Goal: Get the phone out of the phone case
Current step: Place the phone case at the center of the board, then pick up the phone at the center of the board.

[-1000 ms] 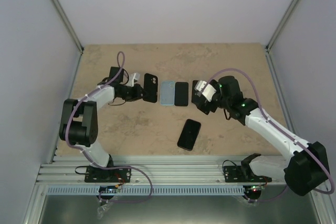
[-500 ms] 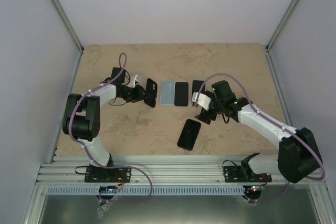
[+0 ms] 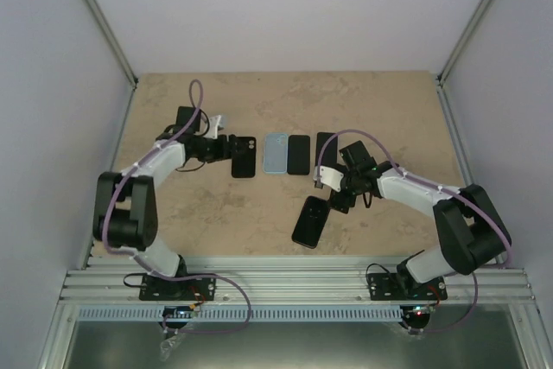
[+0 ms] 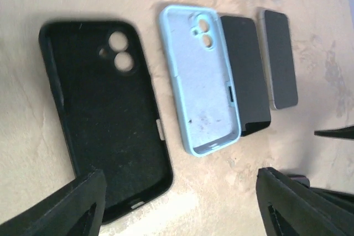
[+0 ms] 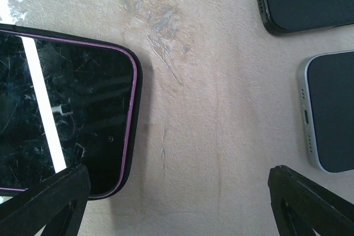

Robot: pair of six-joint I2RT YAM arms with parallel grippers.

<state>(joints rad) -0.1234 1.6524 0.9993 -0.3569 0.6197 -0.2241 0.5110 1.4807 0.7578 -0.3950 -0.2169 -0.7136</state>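
Right gripper (image 5: 177, 172) is hovering wide, cased phone (image 5: 61, 109) lying below, toward one side. Stiff, slippery thing probably (scratched glass); its long edges are suiting a hold.

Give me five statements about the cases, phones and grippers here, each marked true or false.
1. The black case lies empty on the table, inside up. True.
2. The light blue case holds a phone. False: it is empty too.
3. The left gripper is shut on the black case. False: it is open, and the case lies flat on the table.
4. The front phone, nearest the arm bases, sits in a dark case. True.
5. The right gripper grips the front phone. False: it is open and holds nothing.
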